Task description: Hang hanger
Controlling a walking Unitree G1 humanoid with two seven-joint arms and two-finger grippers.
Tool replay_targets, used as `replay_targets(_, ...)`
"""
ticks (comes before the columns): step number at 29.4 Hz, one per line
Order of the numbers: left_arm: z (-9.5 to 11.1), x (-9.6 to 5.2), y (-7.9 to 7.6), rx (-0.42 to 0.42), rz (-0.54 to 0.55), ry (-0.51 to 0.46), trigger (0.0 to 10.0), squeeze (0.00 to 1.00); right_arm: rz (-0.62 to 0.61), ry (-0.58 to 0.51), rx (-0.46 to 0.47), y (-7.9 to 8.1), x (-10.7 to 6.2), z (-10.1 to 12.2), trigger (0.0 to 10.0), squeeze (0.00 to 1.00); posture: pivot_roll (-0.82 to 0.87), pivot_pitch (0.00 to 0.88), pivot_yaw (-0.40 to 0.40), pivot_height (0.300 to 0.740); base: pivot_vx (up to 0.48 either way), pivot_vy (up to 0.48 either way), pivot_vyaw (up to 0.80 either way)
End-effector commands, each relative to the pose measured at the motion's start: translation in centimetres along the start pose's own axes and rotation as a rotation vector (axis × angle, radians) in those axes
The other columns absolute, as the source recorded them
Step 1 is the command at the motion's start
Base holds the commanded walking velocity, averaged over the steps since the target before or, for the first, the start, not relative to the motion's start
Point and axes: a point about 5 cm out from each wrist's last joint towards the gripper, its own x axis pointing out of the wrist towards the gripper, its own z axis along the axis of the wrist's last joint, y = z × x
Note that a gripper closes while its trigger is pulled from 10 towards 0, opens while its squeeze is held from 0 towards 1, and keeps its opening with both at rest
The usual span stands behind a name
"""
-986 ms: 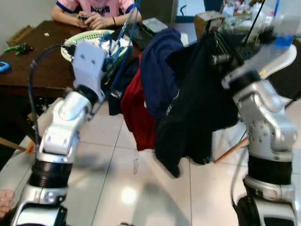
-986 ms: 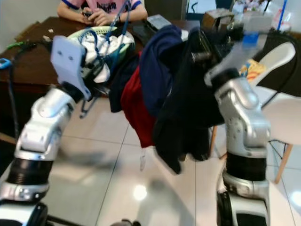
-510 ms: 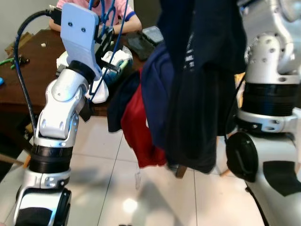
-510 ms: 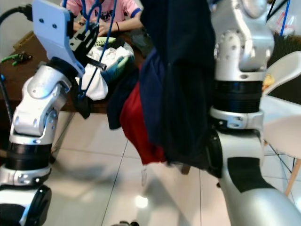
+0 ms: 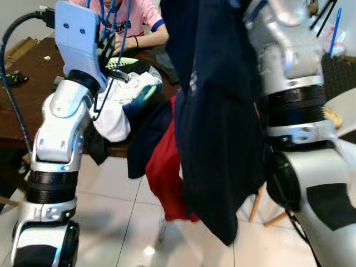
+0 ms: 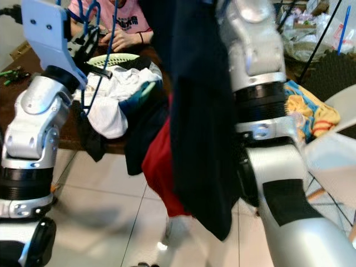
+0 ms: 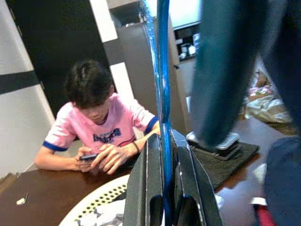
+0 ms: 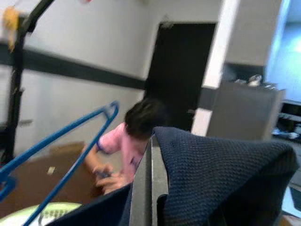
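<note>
— Blue plastic, thin: where is the hanger (image 7: pixel 162 94)?
— Raised at the robot's left, above the near edge of the brown table (image 5: pixel 22 83). In the left wrist view the left gripper (image 7: pixel 165 188) has its two black fingers (image 7: pixel 146 188) closed tight on the blue bar, which runs straight up between them.
— Do the head views add anything?
— They show the hanger's loops (image 5: pixel 114 16) rising beside the pale plate of the left arm (image 5: pixel 55 133), over a heap of white and teal laundry (image 5: pixel 125 94) spilling from a green basket (image 6: pixel 114 58) on the table.
— And the other arm?
— The right gripper (image 8: pixel 151 188) is lifted high. Its wrist view shows the fingers pressed together with a dark navy knit garment (image 8: pixel 216 174) draped over them, and the hanger's blue corner (image 8: pixel 106 113) off to one side. From the head, that garment (image 5: pixel 217 122) hangs long in front of the right arm (image 5: pixel 295 78), with a red cloth (image 5: pixel 164 167) and another dark one hanging behind it down toward the tiled floor (image 5: pixel 111 222).
— Anyone around?
— A person in a pink shirt (image 7: pixel 101 132) sits at the far side of the table, hands together on a small device. A white chair (image 6: pixel 334 150) stands at the robot's right.
</note>
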Motion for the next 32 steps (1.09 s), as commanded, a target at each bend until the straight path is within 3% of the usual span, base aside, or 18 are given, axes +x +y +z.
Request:
replay_targets(1, 0.1, 0.0, 0.1, 0.016, -0.005, 0.002, 10.0, 0.0, -0.024, -0.006, -0.015, -0.7, -0.1, 0.4, 10.0, 0.0, 0.08, 0.146, 0.024, 0.74, 0.48, 0.0, 0.0)
replay_targets(5, 0.1, 0.0, 0.1, 0.016, -0.005, 0.002, 10.0, 0.0, -0.024, -0.006, -0.015, -0.7, -0.1, 0.4, 10.0, 0.0, 0.08, 0.146, 0.024, 0.74, 0.48, 0.0, 0.0)
replay_targets(7, 0.1, 0.0, -0.1, -0.004, -0.018, -0.004, 10.0, 0.0, -0.033, 0.049, -0.039, -0.6, -0.3, -0.7, 10.0, 0.0, 0.08, 0.146, 0.027, 0.74, 0.48, 0.0, 0.0)
replay_targets(8, 0.3, 0.1, -0.5, -0.034, -0.031, -0.011, 10.0, 0.0, -0.069, 0.218, -0.091, -1.5, -2.0, -4.1, 10.0, 0.0, 0.07, 0.149, 0.032, 0.74, 0.0, 0.0, 0.0)
replay_targets(9, 0.3, 0.1, -0.5, -0.034, -0.031, -0.011, 10.0, 0.0, -0.069, 0.218, -0.091, -1.5, -2.0, -4.1, 10.0, 0.0, 0.07, 0.149, 0.032, 0.74, 0.0, 0.0, 0.0)
replay_targets(11, 0.2, 0.1, -1.2, -0.087, -0.078, -0.008, 10.0, 0.0, -0.145, 0.455, -0.17, -3.3, -5.1, -8.7, 10.0, 0.0, 0.07, 0.147, 0.035, 0.74, 0.0, 0.0, 0.0)
replay_targets(13, 0.2, 0.1, -1.2, -0.087, -0.078, -0.008, 10.0, 0.0, -0.145, 0.455, -0.17, -3.3, -5.1, -8.7, 10.0, 0.0, 0.07, 0.147, 0.035, 0.74, 0.0, 0.0, 0.0)
replay_targets(15, 0.0, -0.2, -2.3, -0.129, -0.167, 0.003, 10.0, 0.0, -0.192, 0.567, -0.223, -4.7, -7.0, -10.7, 10.0, 0.0, 0.06, 0.153, 0.033, 0.74, 0.0, 0.0, 0.0)
replay_targets(16, 0.0, -0.2, -2.3, -0.129, -0.167, 0.003, 10.0, 0.0, -0.192, 0.567, -0.223, -4.7, -7.0, -10.7, 10.0, 0.0, 0.06, 0.153, 0.033, 0.74, 0.0, 0.0, 0.0)
replay_targets(18, 0.1, -0.5, -3.8, -0.154, -0.271, 0.006, 10.0, 0.0, -0.155, 0.69, -0.262, -5.2, -9.2, -12.4, 10.0, 0.0, 0.06, 0.159, 0.032, 0.74, 0.0, 0.0, 0.0)
replay_targets(23, -0.2, -0.9, -4.6, -0.187, -0.331, 0.035, 10.0, 0.0, -0.132, 0.773, -0.282, -5.6, -10.9, -13.5, 10.0, 0.0, 0.06, 0.162, 0.033, 0.74, 0.0, 0.0, 0.0)
replay_targets(26, -0.9, -1.5, -5.2, -0.261, -0.378, 0.087, 10.0, 0.0, -0.176, 0.832, -0.304, -6.5, -12.3, -14.0, 10.0, 0.0, 0.05, 0.164, 0.033, 0.74, 0.0, 0.0, 0.0)
replay_targets(29, -1.4, -2.0, -5.6, -0.28, -0.447, 0.127, 10.0, 0.0, -0.204, 0.853, -0.275, -7.0, -13.1, -14.1, 10.0, 0.0, 0.05, 0.167, 0.034, 0.74, 0.0, 0.0, 0.0)
replay_targets(30, -1.4, -2.4, -6.0, -0.281, -0.517, 0.135, 10.0, 0.0, -0.185, 0.861, -0.239, -7.0, -13.7, -14.3, 10.0, 0.71, 0.06, 0.168, 0.032, 0.74, 0.0, 0.0, 0.0)
replay_targets(32, -1.4, -2.7, -6.2, -0.283, -0.566, 0.141, 10.0, 0.0, -0.17, 0.865, -0.214, -6.9, -14.1, -14.4, 10.0, 0.71, 0.06, 0.168, 0.032, 0.74, 0.0, 0.0, 0.0)
